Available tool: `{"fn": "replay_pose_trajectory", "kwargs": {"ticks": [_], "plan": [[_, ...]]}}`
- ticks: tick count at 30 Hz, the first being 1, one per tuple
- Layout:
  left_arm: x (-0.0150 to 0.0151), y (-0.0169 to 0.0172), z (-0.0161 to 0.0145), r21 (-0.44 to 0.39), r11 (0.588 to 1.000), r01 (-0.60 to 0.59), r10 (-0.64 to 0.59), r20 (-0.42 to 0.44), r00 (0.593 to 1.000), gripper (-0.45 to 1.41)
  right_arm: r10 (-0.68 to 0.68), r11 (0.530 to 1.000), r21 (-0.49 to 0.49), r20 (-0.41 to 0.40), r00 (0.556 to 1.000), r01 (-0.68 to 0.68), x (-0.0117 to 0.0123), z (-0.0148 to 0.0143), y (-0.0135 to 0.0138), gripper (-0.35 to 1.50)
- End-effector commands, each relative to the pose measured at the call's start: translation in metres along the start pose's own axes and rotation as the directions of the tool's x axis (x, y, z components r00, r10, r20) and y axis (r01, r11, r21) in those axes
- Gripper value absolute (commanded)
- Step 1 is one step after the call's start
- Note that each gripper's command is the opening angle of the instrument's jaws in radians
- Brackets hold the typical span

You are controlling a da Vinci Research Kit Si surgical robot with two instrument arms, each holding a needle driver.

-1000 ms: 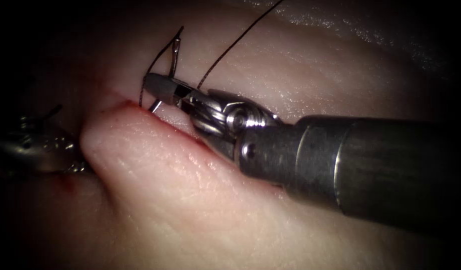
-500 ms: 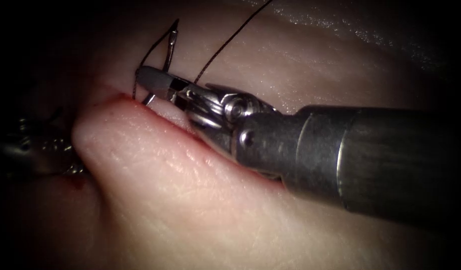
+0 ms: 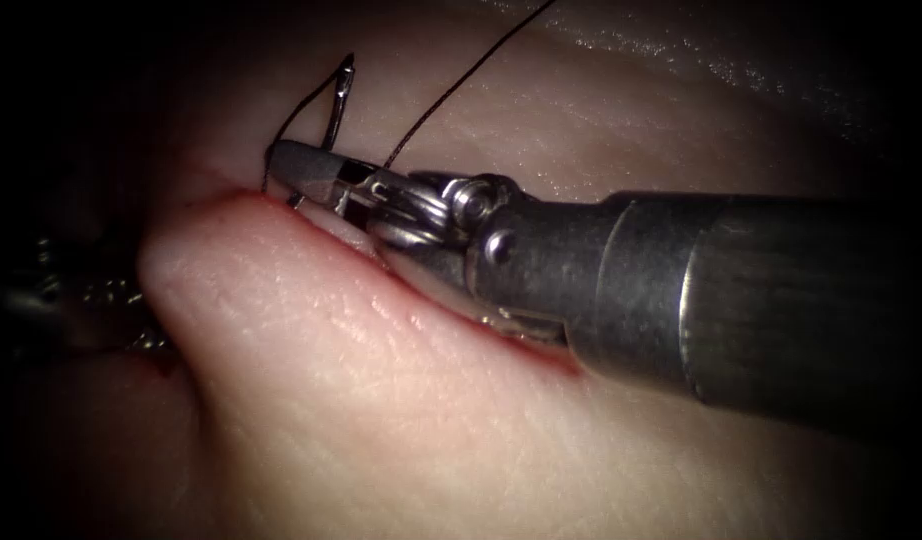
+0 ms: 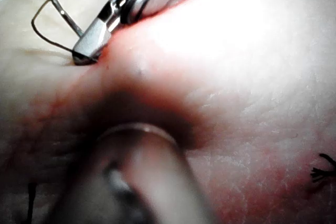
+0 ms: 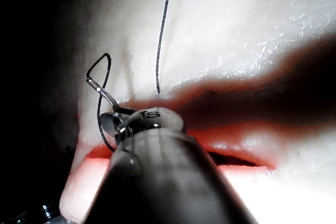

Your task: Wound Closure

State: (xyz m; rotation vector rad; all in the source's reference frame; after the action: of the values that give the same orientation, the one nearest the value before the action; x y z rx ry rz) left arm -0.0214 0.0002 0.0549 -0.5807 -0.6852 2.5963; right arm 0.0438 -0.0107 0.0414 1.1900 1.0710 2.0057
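Tissue (image 3: 401,420) bulges toward the endoscope as a pale raised lip on the near side of the cut (image 3: 451,310), whose red-stained edge runs slantwise under the right tool's shaft. At the dark left edge of that view the left tool (image 3: 91,300) sits low against the side of this raised fold; it looks pressed into or gripping the tissue there, but its tips are lost in shadow and I cannot tell how its jaws stand. From its own wrist camera all that shows of it is a blurred shaft pushing into the tissue.

Next comes the right tool (image 3: 306,172), entering from the right and lying along the cut, its tips at the cut's far left end. Its jaws are closed on the needle (image 3: 338,100), gripping it low on the curve, close to where a short bright end (image 3: 298,201) pokes out beneath the jaws just above the tissue edge. The rest of the needle stands up behind the jaws, clear of the tissue, and carries the thread at its upper end.

Farthest back, the thread (image 3: 461,80) loops down from that upper end to the tissue left of the jaws, and a second strand rises from behind the tool's wrist toward the frame's top over the far tissue surface.
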Motion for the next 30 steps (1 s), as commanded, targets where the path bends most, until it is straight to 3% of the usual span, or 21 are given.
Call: {"fn": "replay_pose_trajectory", "kwargs": {"ticks": [1,10,30], "plan": [[0.0001,0.0001,0.0008,-0.001,1.000,0.000,0.000,0.000,1.000,-0.27,0.014,1.000,0.004,0.005,1.000,-0.014,-0.0001,0.0008,-0.0001,-0.35],[-0.0001,0.0002,0.0009,0.001,1.000,0.000,0.000,-0.001,1.000,-0.27,0.125,0.992,-0.002,0.074,0.989,-0.125,-0.0009,0.0008,-0.0005,-0.35],[-0.0003,0.0003,0.0013,0.000,1.000,0.000,0.000,0.000,1.000,-0.28,0.267,0.959,0.076,0.099,0.959,-0.275,-0.0021,0.0010,-0.0012,-0.35]]}}
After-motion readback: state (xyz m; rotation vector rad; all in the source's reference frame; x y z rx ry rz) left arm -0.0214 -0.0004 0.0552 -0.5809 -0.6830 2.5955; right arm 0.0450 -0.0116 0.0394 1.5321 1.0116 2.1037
